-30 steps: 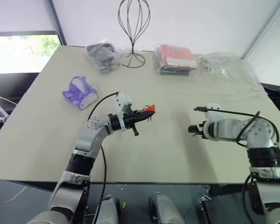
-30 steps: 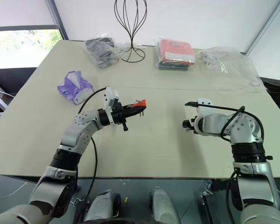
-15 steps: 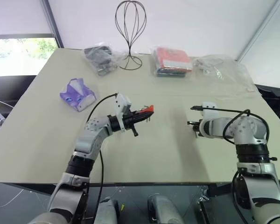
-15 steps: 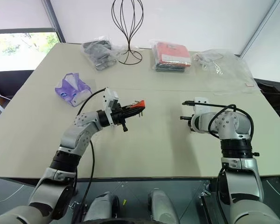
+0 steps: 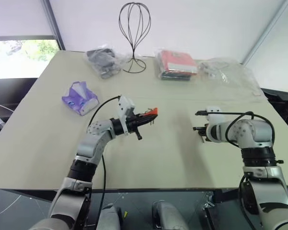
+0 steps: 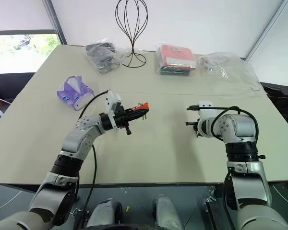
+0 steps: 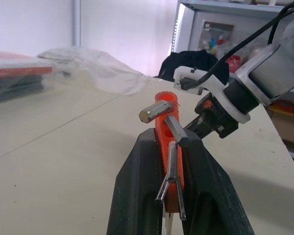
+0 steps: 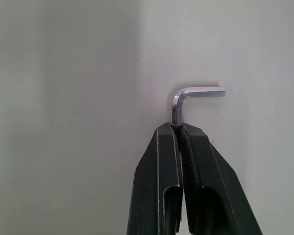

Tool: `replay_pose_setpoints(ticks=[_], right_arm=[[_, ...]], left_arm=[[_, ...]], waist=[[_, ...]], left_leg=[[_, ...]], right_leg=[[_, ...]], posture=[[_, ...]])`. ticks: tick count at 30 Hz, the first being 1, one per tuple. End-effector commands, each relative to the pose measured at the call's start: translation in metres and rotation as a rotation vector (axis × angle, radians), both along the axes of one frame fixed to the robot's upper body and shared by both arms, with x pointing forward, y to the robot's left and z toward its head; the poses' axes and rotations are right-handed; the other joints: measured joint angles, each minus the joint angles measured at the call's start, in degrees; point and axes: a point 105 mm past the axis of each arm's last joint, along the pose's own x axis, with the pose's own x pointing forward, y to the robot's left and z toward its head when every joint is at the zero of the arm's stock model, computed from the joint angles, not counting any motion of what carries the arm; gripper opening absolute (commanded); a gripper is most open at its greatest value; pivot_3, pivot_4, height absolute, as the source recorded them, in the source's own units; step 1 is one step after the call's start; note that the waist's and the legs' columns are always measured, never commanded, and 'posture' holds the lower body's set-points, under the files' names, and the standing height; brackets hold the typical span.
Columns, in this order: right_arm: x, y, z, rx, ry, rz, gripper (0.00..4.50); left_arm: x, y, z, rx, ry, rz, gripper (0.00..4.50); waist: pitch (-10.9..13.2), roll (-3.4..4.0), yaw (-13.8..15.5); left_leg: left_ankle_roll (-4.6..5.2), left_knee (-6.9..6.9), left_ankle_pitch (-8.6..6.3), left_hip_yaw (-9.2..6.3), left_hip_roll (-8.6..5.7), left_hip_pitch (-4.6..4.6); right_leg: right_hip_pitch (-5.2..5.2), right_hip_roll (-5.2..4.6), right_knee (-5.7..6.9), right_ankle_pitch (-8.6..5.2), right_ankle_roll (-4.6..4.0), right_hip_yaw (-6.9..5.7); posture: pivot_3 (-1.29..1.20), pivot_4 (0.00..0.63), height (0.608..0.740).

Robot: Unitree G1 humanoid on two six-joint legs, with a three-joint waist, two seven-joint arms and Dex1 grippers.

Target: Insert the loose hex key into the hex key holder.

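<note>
Since the earlier frames the right gripper [image 8: 179, 128] has rolled at the wrist, and its two black fingers, which were standing apart, are now pressing together on the loose hex key [image 8: 188, 100]. The left arm has not changed its place.

In the right wrist view the fingers are pinching the long leg of the key, and the bent end is sticking out past the fingertips over the pale table [image 5: 48, 139]. Whether the key is touching the table surface or is just above it, I cannot tell. In the head views the right gripper [image 5: 202, 132] is pointing down toward the table at about 3 o'clock from the middle of the table.

The left gripper [image 7: 169, 147] is closed on the hex key holder [image 7: 165, 115], holding the orange-red block between its fingers above the table. Several short grey keys are protruding from the block. In the head views the holder [image 5: 152, 112] is near the centre of the table, at about 9 o'clock from the right gripper and well apart from it.

Along the far edge, a wire stand [image 5: 134, 33] is standing at 12 o'clock, a red packet [image 5: 175, 61] in clear plastic is lying at 1 o'clock, and a purple packet [image 5: 79, 96] is lying at about 10 o'clock.
</note>
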Motion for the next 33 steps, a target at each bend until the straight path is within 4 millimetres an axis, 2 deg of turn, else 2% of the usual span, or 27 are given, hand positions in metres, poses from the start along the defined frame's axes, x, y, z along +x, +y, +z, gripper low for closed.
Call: replay_pose_setpoints(ticks=[1,5,9,12,13,14,15,17,20,23,27,33], right_arm=[[-0.018,0.0,-0.029,0.005,0.178,0.054,0.05],[-0.016,0.008,-0.015,0.019,0.184,0.15,0.05],[0.005,0.023,0.026,0.008,0.017,0.263,0.05],[0.034,0.035,0.08,0.06,-0.228,0.243,0.05],[0.041,0.04,0.101,0.095,-0.318,0.231,0.05],[0.047,0.046,0.122,0.15,-0.411,0.222,0.05],[0.05,0.051,0.141,0.211,-0.492,0.216,0.05],[0.051,0.062,0.179,0.331,-0.67,0.237,0.05],[0.035,0.077,0.226,0.443,-0.914,0.35,0.05],[0.018,0.091,0.242,0.497,-1.025,0.464,0.05],[0.004,0.102,0.246,0.537,-1.094,0.537,0.05],[-0.012,0.123,0.253,0.644,-1.178,0.6,0.05]], left_arm=[[-0.001,-0.005,0.015,-0.009,-0.065,-0.022,0.0],[-0.001,-0.007,0.015,-0.009,-0.067,-0.028,0.0],[0.0,-0.007,0.018,-0.015,-0.073,-0.027,0.0],[0.003,-0.003,0.02,-0.012,-0.081,-0.02,0.0],[0.005,-0.002,0.022,-0.013,-0.081,-0.018,0.0],[0.008,0.0,0.025,-0.017,-0.081,-0.018,0.0],[0.011,0.001,0.029,-0.024,-0.077,-0.023,0.0],[0.017,0.005,0.037,-0.028,-0.06,-0.053,0.0],[0.021,0.012,0.049,0.016,-0.018,-0.183,0.0],[0.033,0.018,0.067,0.025,0.0,-0.241,0.0],[0.045,0.019,0.094,0.0,0.015,-0.282,0.0],[0.043,0.01,0.113,0.036,0.015,-0.392,0.0]], waist=[[0.0,0.07,0.0],[0.3,0.43,0.0],[0.5,0.74,-0.1],[0.9,1.27,-0.2],[1.1,1.59,-0.1],[1.4,2.01,0.1],[1.6,2.23,0.3],[1.7,2.32,1.2],[1.7,2.35,1.9],[1.7,2.44,1.9],[1.7,2.45,1.8],[1.8,2.5,1.7]], left_leg=[[0.0,0.0,0.0,0.01,0.0,0.0],[0.02,-0.16,0.01,0.08,0.01,-0.06],[0.12,-0.25,-0.05,0.12,-0.02,-0.18],[0.2,-0.23,-0.09,0.15,0.04,-0.4],[0.21,-0.19,-0.08,0.14,0.03,-0.51],[0.21,-0.09,-0.08,0.1,0.0,-0.77],[0.22,0.06,-0.06,0.01,-0.01,-1.08],[0.22,0.1,-0.04,-0.3,-0.01,-1.44],[0.22,0.01,-0.03,-0.55,0.05,-1.73],[0.22,-0.05,-0.04,-0.54,0.05,-1.93],[0.22,0.0,-0.04,-0.39,-0.04,-2.06],[0.23,0.0,-0.04,-0.42,-0.07,-2.06]], right_leg=[[-0.02,0.01,0.0,0.0,0.0,-0.02],[-0.19,0.07,0.02,-0.01,0.03,-0.02],[-0.39,0.25,0.1,-0.07,0.16,-0.05],[-0.76,0.48,0.26,0.04,0.44,0.02],[-0.85,0.5,0.25,0.14,0.81,0.06],[-1.05,0.53,0.26,0.34,1.58,0.1],[-1.31,0.74,0.31,0.48,1.84,0.15],[-1.76,1.03,0.49,0.71,2.24,0.2],[-2.17,1.24,0.72,0.72,2.31,0.08],[-2.27,1.2,0.6,0.65,2.37,0.04],[-2.2,1.02,0.4,0.66,2.41,0.05],[-2.22,1.02,0.37,0.65,2.44,0.05]], posture=[[0.0,0.15,0.739],[0.0,0.15,0.739],[0.0,0.15,0.739],[0.0,0.15,0.739],[0.0,0.15,0.739],[0.0,0.15,0.739],[0.0,0.15,0.739],[0.0,0.15,0.739],[0.0,0.15,0.739],[0.0,0.15,0.739],[0.0,0.15,0.739],[0.0,0.15,0.739]])
